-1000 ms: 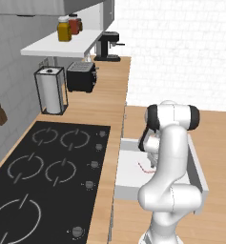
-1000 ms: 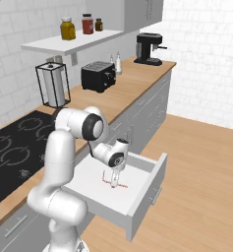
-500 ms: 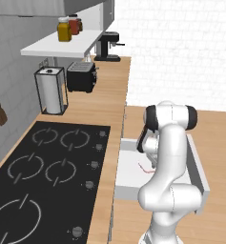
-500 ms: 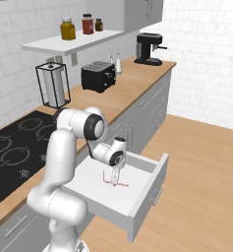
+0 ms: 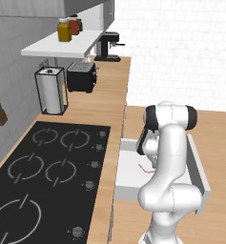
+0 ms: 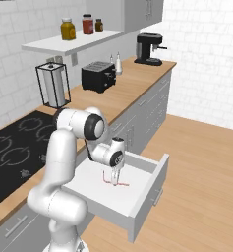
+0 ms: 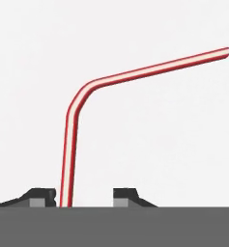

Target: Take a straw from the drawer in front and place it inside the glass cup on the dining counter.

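I have the two-finger gripper (image 6: 116, 181) down inside the wide, shallow white drawer (image 6: 137, 197), which stands pulled out at the lower middle of the right base view. In the hand view the thin red-and-cream bent straw (image 7: 72, 130) runs up from between the two dark fingertips (image 7: 41, 195), close against the left one, then bends off to the upper right of the frame. The jaws stand apart with a clear gap on the right side of the straw, so I read them as parted around it, not yet closed on it.

In the right base view the straw (image 6: 113, 182) lies on the white drawer floor under the hand. In the left base view a short red bit of it (image 5: 145, 168) shows just left of the white arm.

Progress, as I judge it: the drawer is open and the hand is lined up over the straw, early going. Left to do: close on the straw, lift it clear, carry it to the glass cup on the dining counter and drop it in.
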Robot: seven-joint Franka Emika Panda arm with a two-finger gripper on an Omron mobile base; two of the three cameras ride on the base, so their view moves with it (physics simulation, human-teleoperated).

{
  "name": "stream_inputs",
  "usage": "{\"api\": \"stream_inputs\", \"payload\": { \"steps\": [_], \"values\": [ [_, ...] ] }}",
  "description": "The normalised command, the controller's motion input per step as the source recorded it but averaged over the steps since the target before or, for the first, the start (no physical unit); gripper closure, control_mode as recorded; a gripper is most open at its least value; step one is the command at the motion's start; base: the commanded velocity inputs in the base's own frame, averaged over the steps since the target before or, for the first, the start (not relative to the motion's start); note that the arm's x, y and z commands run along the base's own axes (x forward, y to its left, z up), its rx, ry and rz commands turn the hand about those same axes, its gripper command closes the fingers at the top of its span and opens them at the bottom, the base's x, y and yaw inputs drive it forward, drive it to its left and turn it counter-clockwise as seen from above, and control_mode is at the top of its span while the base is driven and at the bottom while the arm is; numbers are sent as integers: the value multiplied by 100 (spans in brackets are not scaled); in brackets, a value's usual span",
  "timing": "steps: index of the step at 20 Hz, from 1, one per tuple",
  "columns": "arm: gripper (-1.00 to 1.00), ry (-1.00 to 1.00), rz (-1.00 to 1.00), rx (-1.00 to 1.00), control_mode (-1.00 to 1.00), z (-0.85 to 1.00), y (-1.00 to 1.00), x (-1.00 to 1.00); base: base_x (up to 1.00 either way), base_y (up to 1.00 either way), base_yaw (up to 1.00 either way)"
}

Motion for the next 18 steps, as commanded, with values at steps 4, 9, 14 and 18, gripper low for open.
{"api": "stream_inputs", "payload": {
  "steps": [4,9,14,18],
  "values": [
    [100,-2,0,-1,-100,-40,0,-32,0,0,0],
    [100,-3,0,0,-100,-18,0,-12,0,0,0],
    [100,-1,0,0,-100,0,0,-8,0,0,0],
    [100,0,0,0,-100,5,0,-9,0,0,0]
  ]
}}
